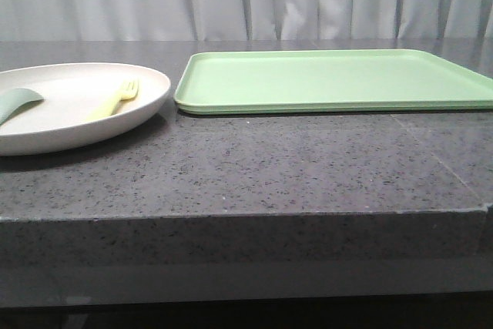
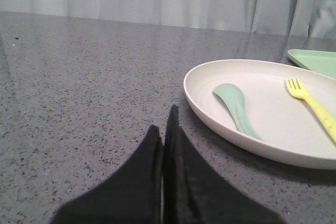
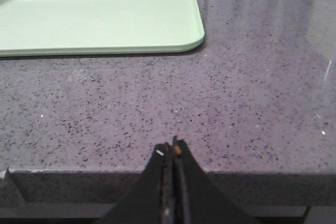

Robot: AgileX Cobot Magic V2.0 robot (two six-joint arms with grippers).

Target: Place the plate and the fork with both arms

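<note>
Seemingly no step is begun: the plate [image 1: 73, 109], at the left of the front view, lies on the worktop [image 1: 254, 163] with the fork [image 1: 115, 101] inside. Both the left pincer [image 2: 164, 129] and right pincer [image 3: 170, 150] are closed, empty; opening is needed first.

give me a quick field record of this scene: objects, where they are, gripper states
plate: on the grey table, left of the tray
fork: lying in the plate
green spoon: in the plate, apart from the fork
tray: light green, nothing on it
left gripper: shut, holding nothing, near the plate
right gripper: shut, holding nothing, at the table's near edge
</note>
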